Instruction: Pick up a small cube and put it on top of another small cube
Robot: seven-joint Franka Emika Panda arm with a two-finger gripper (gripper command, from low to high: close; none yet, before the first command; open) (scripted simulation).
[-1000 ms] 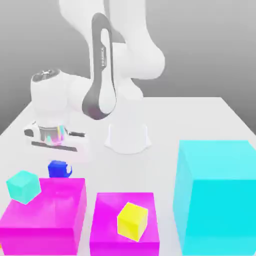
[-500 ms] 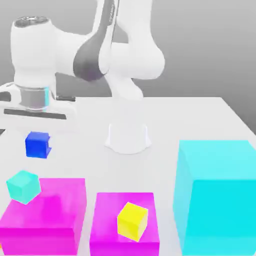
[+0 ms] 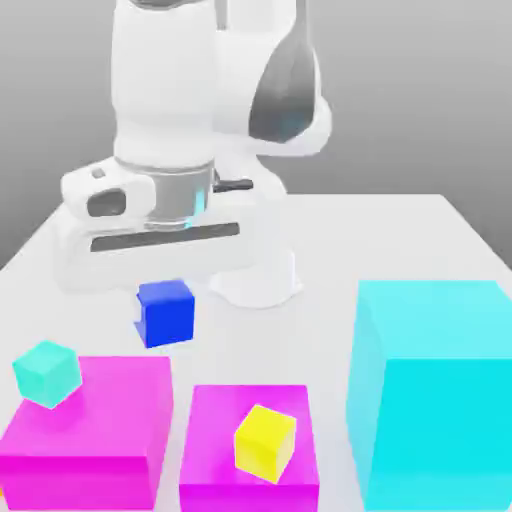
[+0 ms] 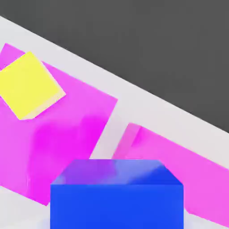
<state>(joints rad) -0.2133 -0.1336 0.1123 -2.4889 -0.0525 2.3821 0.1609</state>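
Observation:
The small cube (image 3: 167,315), plain deep blue, hangs above the table under the white hand, behind the gap between the two magenta blocks. My gripper (image 3: 163,296) is shut on it. A small teal cube (image 3: 47,372) rests tilted on the back left corner of the left magenta block (image 3: 100,435). On the middle magenta block (image 3: 215,440) lies a small yellow cube (image 3: 265,442). The hand view looks past the held blue cube (image 4: 116,194) down onto the yellow cube (image 4: 29,85) and both magenta blocks (image 4: 71,138).
A large cyan block (image 3: 435,390) stands at the exterior view's right, much taller than the magenta ones. The arm's white base (image 3: 255,278) sits mid-table behind the cubes. White table (image 3: 400,240) stretches beyond the blocks.
The hand lifted the blue cube from beside the left magenta block, swung out to the exterior view's left, then came back right. The cube now hangs higher and further right.

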